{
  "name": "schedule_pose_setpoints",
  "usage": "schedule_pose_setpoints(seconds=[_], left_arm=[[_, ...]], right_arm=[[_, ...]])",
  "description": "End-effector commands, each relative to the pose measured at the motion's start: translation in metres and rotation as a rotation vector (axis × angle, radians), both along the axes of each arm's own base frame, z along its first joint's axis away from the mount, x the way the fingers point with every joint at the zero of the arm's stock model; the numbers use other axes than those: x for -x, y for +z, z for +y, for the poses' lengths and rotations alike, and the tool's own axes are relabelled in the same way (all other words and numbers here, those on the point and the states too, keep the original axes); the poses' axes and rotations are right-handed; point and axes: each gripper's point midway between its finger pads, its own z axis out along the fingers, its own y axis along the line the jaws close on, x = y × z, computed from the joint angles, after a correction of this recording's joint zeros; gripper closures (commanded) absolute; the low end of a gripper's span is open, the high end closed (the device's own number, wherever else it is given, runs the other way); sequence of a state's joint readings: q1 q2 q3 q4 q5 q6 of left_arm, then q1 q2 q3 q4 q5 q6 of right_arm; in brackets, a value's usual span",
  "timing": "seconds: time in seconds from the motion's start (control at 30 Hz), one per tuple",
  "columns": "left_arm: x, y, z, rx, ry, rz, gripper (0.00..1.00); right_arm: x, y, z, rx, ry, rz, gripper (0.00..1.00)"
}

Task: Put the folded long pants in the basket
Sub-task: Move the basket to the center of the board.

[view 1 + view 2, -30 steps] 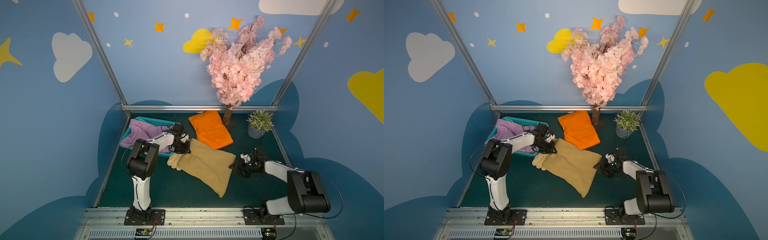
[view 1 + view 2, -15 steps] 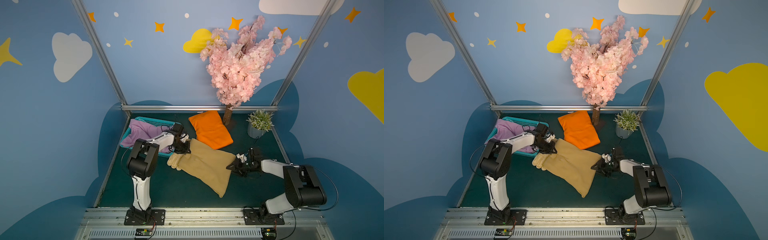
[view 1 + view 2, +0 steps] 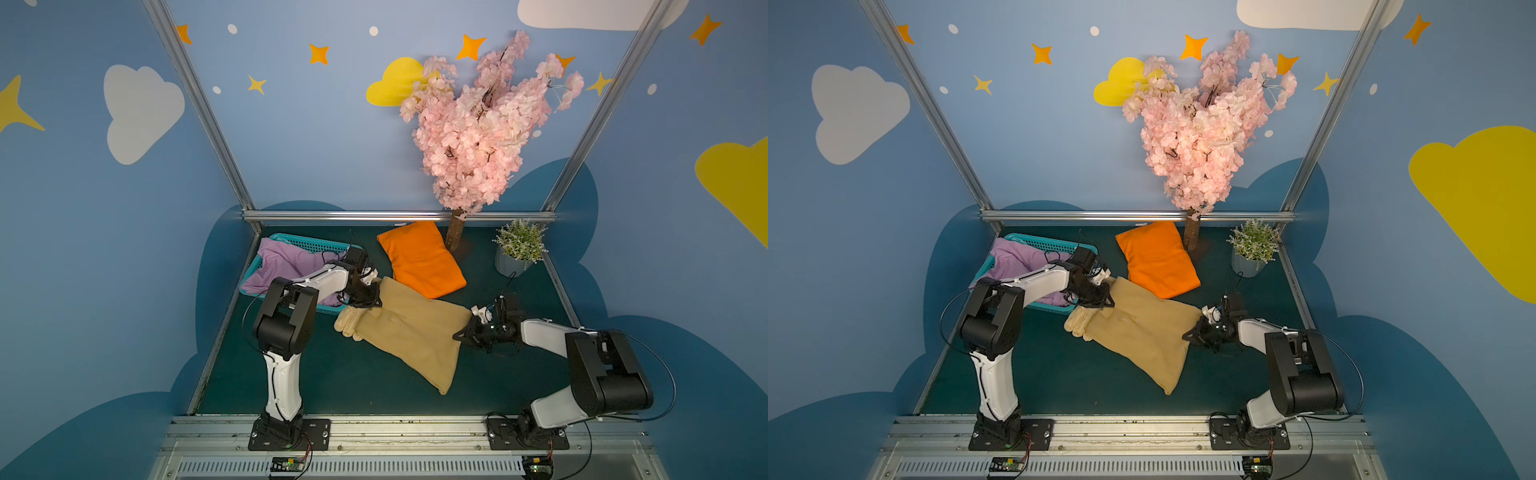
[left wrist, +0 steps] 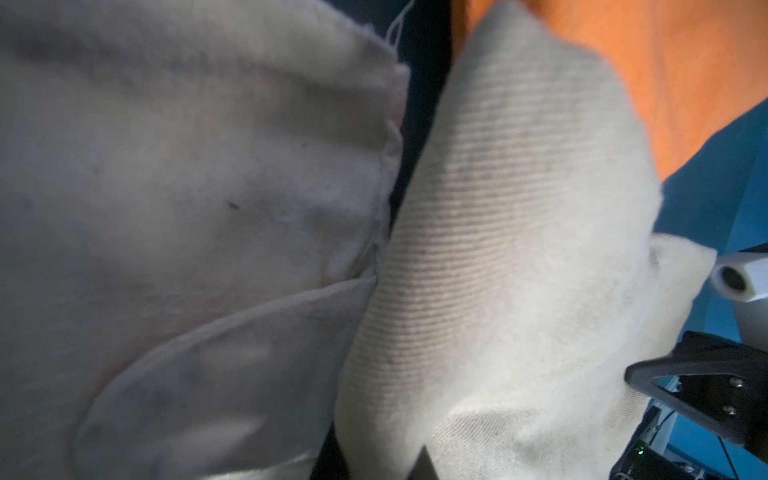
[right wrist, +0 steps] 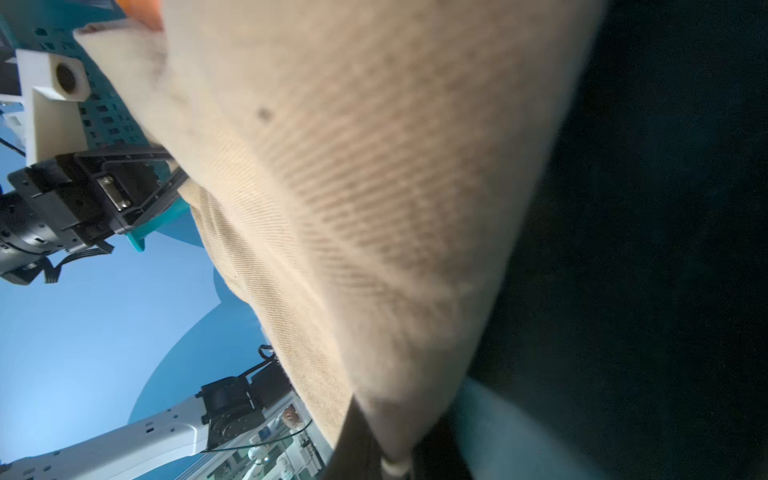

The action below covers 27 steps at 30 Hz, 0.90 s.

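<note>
Roughly: basket (image 3: pixel 291 240) far left, lilac pants (image 3: pixel 282 266) heaped inside, spilling over rim. Left end effector (image 3: pixel 370 301) at far-left corner of tan pants (image 3: pixel 411 328), just beside basket; cloth hides jaws, cannot tell grip. Bunched folds of the same pants poke out at that edge: may drag along. Orange pants (image 3: pixel 424 259) touch tan far edge: may shift. Right end effector (image 3: pixel 463 334) pinched tight on tan right edge; one-sided lift would unfold cloth.

Blue cloud-painted walls (image 3: pixel 311 145), dark green floor (image 3: pixel 353 386), pink blossom tree (image 3: pixel 478 137)
</note>
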State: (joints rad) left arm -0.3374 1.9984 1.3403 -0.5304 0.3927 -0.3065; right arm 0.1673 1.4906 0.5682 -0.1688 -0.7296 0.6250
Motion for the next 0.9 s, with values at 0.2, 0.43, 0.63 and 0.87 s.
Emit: schedule_pose_setpoints(seconds=[0.2, 0.43, 0.63, 0.87], left_arm=[[-0.001, 0.039, -0.008, -0.037, -0.008, -0.098, 0.45], [0.040, 0.099, -0.034, -0.160, -0.077, -0.276, 0.36], [0.105, 0.120, -0.095, -0.111, -0.189, -0.372, 0.34], [0.185, 0.085, -0.197, -0.085, -0.398, -0.375, 0.30]], right_arm=[[-0.004, 0.052, -0.045, 0.122, -0.053, -0.047, 1.00], [-0.004, 0.069, -0.048, -0.006, -0.118, -0.020, 1.00], [0.001, 0.056, -0.048, -0.015, -0.133, 0.040, 1.00], [0.017, 0.030, -0.060, -0.027, -0.209, 0.138, 1.00]])
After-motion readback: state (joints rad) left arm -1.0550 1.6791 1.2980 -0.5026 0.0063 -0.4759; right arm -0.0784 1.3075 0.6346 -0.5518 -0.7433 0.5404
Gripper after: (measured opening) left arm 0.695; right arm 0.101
